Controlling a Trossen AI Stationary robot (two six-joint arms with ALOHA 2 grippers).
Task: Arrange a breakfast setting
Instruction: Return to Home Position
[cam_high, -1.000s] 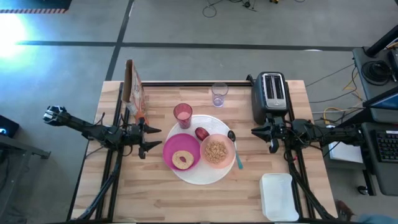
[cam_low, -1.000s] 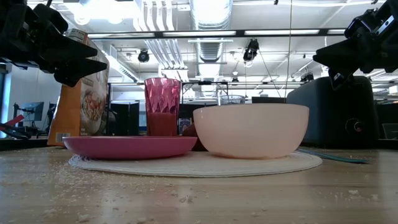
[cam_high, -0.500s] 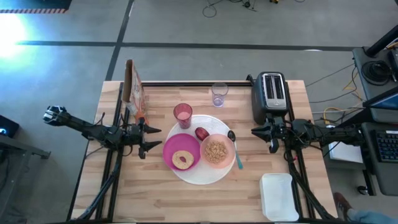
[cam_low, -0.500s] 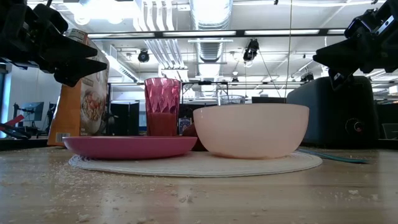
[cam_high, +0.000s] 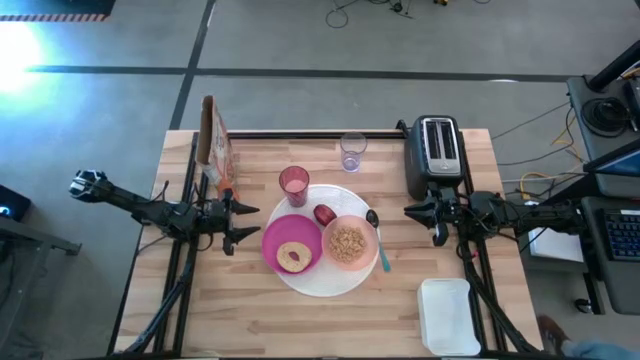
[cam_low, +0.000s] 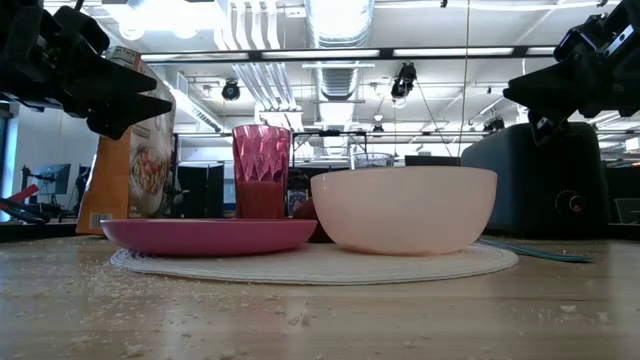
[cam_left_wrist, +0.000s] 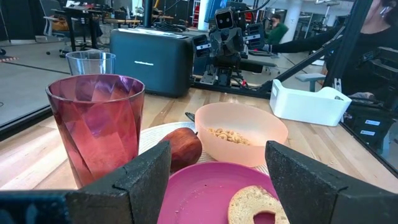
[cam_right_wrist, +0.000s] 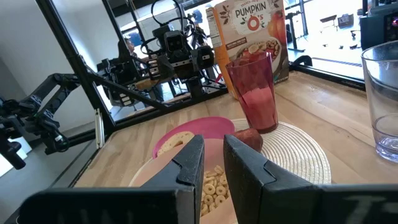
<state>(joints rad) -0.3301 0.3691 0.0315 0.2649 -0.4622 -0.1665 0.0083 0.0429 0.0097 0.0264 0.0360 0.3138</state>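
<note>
A round white plate (cam_high: 318, 281) lies mid-table. On it rest a shallow magenta dish (cam_high: 276, 236) holding round bread (cam_high: 293, 256), a peach bowl (cam_high: 348, 243) of cereal and a small red fruit (cam_high: 324, 214). A pink tumbler (cam_high: 294, 185) stands at the plate's far rim, and a clear cup (cam_high: 352, 150) stands farther back. A teal-handled spoon (cam_high: 379, 243) lies along the plate's right rim. My left gripper (cam_high: 243, 222) hovers open, level, left of the magenta dish. My right gripper (cam_high: 412, 210) hovers shut, level, right of the spoon, in front of the toaster.
A black-and-silver toaster (cam_high: 436, 150) stands at the far right. A white tub (cam_high: 446, 315) sits at the near right edge. A cereal box (cam_high: 216, 148) stands upright at the far left. Crumbs are scattered over the near part of the table (cam_low: 150, 320).
</note>
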